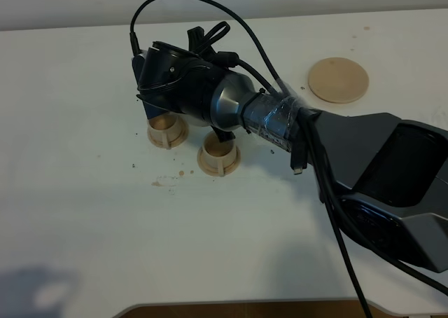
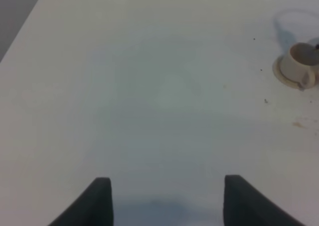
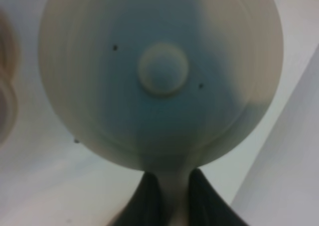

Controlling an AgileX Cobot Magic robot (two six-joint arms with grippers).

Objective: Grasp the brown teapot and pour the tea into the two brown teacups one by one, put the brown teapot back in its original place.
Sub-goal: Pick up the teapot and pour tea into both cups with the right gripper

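White table [image 1: 70, 213] carrying a teacup [image 1: 166, 130] on its saucer, a second teacup [image 1: 218, 157] just beside it, a flat round saucer disc [image 1: 338, 80] well apart, and brown specks [image 1: 180, 172].

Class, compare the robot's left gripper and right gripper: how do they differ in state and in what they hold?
The left gripper is open, its fingers wide apart; the right gripper is shut on the handle of the brown teapot. The left gripper holds nothing and hangs above bare table; the right gripper carries the brown teapot. Both have dark fingers.
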